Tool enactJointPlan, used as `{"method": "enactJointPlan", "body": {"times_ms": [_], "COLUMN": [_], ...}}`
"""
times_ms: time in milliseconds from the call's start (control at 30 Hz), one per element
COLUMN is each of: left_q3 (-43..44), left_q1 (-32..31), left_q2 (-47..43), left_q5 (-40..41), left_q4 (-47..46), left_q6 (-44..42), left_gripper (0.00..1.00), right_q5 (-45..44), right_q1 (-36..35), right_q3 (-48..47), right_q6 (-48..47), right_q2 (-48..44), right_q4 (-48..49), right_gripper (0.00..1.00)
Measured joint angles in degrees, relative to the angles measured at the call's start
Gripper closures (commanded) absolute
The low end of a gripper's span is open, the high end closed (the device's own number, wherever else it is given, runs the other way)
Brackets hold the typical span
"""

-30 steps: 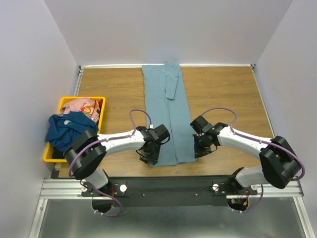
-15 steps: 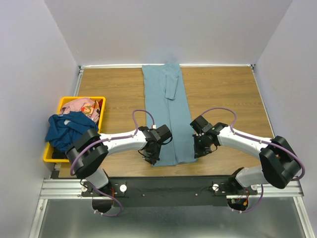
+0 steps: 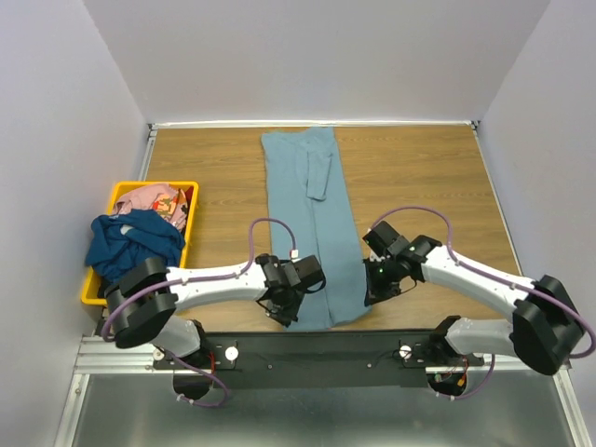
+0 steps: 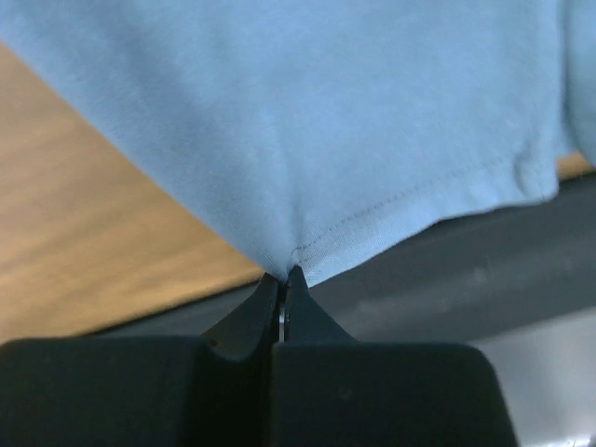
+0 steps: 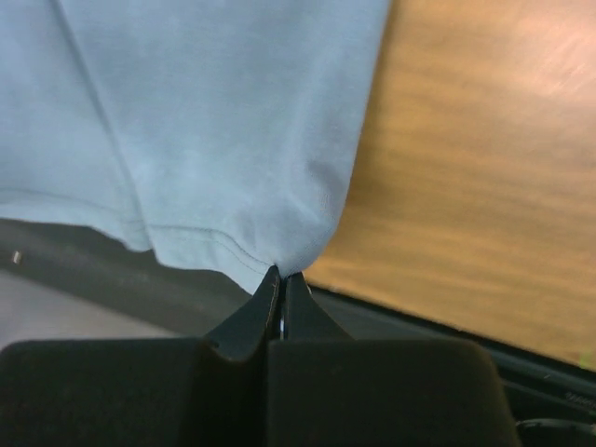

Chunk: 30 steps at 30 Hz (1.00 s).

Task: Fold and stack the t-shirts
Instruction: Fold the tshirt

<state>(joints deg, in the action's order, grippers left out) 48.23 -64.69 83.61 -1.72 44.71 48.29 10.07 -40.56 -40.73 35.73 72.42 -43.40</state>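
Observation:
The light blue-grey t-shirt [image 3: 312, 223] lies as a long narrow strip down the middle of the table, a sleeve folded onto it near the far end. Its near hem hangs at the table's front edge. My left gripper [image 3: 287, 315] is shut on the near left hem corner [image 4: 289, 265]. My right gripper [image 3: 371, 298] is shut on the near right hem corner [image 5: 279, 265]. The dark navy t-shirt [image 3: 128, 244] is heaped over the yellow bin [image 3: 189, 216] at the left. The pink patterned t-shirt [image 3: 154, 199] lies inside it.
The wooden table [image 3: 428, 186] lies bare on both sides of the strip. Grey walls enclose the far and side edges. The black rail [image 3: 317, 346] runs along the front edge under the hem.
Both grippers have pulled the near hem toward the front edge. The whole shirt slid nearer, its far end leaving the back edge.

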Motion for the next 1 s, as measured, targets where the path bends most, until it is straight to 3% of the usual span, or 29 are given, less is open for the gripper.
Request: {"method": "enactJointPlan", "body": {"times_ms": [133, 233, 600, 1000], "left_q3": [-1.70, -1.73, 4.35, 11.56], "left_q1": [-4.00, -3.17, 18.21, 33.24], "left_q2": [-5.27, -7.80, -7.61, 0.04], "left_q5": [-1.44, -1.73, 4.11, 6.45], "left_q4": [1.57, 1.88, -4.09, -13.46], "left_q6": [2.78, 3.39, -5.64, -16.90], "left_gripper": [1.00, 1.00, 1.00, 1.00], "right_q5": [2.93, 1.75, -8.22, -10.47], "right_q1": [-1.40, -1.66, 4.00, 10.69], "right_q3": [1.16, -1.38, -28.17, -49.00], "right_q6": [0.31, 0.13, -7.43, -15.37], "right_q2": [-4.20, -4.02, 14.95, 31.93], "right_q4": [-2.54, -5.81, -6.32, -5.29], "right_gripper": [0.99, 0.99, 0.99, 0.99]}}
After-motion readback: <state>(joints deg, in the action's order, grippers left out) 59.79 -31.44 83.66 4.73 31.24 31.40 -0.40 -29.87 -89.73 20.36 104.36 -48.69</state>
